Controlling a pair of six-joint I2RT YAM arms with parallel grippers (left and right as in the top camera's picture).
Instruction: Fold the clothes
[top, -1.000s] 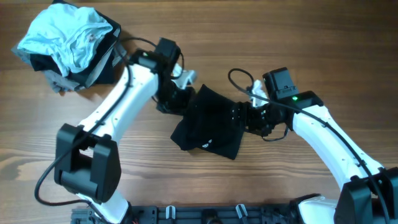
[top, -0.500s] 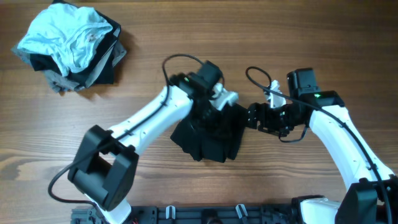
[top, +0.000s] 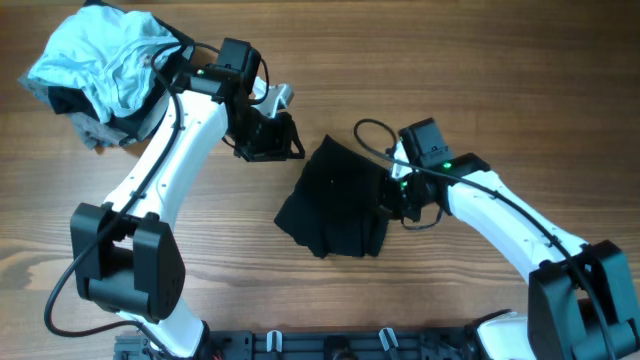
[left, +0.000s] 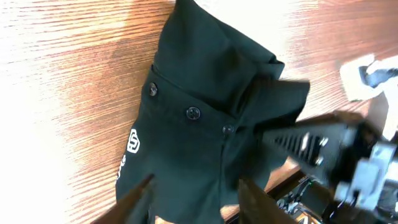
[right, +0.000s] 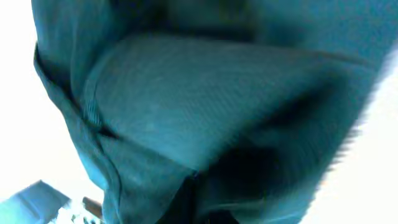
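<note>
Lying in a thick, uneven bundle on the worktop, the black shirt showed a row of buttons and a small white logo on its upper face. At the shirt's right edge sat the right pincer. Its own camera saw only blurred cloth pressed close, so I cannot tell whether it was clamped on the fabric or merely against it. The left pincer hung near the shirt's upper-left corner, apart from it, with its fingers partly open and nothing between them. Well beyond that corner lay a heap of other garments, light blue on top. The step in hand looked like a fold partway done, since the bundle was compact but ragged. The next move likely called for the left pincer to come down on a loose flap and lay it flat across the shirt, with the right edge held down.
</note>
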